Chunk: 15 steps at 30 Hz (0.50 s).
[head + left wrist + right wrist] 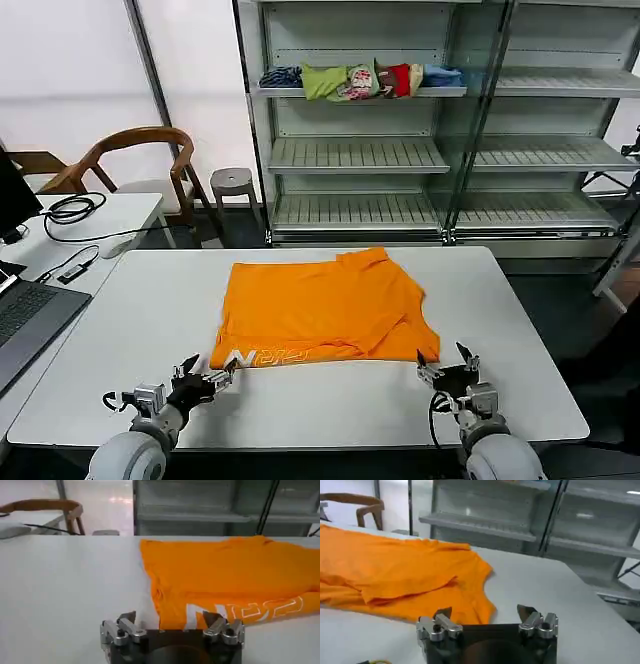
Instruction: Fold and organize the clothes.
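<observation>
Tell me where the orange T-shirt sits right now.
In the head view, the orange T-shirt lies mid-table, its near edge just beyond both open pincers, left and right.

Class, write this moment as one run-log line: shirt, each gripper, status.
orange T-shirt: partly folded on white table | left gripper: open, near lettered corner | right gripper: open, near other corner | status: nothing held
</observation>
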{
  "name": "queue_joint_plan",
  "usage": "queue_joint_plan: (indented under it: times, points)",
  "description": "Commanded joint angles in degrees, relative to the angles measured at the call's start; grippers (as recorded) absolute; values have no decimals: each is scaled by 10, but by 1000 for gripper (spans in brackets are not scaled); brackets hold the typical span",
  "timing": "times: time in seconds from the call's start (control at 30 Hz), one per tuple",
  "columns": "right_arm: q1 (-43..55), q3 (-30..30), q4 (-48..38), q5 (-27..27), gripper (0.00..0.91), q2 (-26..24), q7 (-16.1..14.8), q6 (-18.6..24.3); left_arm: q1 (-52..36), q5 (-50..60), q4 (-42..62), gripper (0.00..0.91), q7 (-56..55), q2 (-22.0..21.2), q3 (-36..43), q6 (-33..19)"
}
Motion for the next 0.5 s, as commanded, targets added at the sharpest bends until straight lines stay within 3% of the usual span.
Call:
queue_joint_plan:
  times: [0.03, 0.5]
  points:
    - [10, -9, -8, 16, 907, 0, -2, -1, -9, 3, 9, 907, -14, -3, 5, 7]
    - [36, -28, -34, 21, 907, 4, 6, -10, -23, 1, 28, 907, -15, -2, 7, 3]
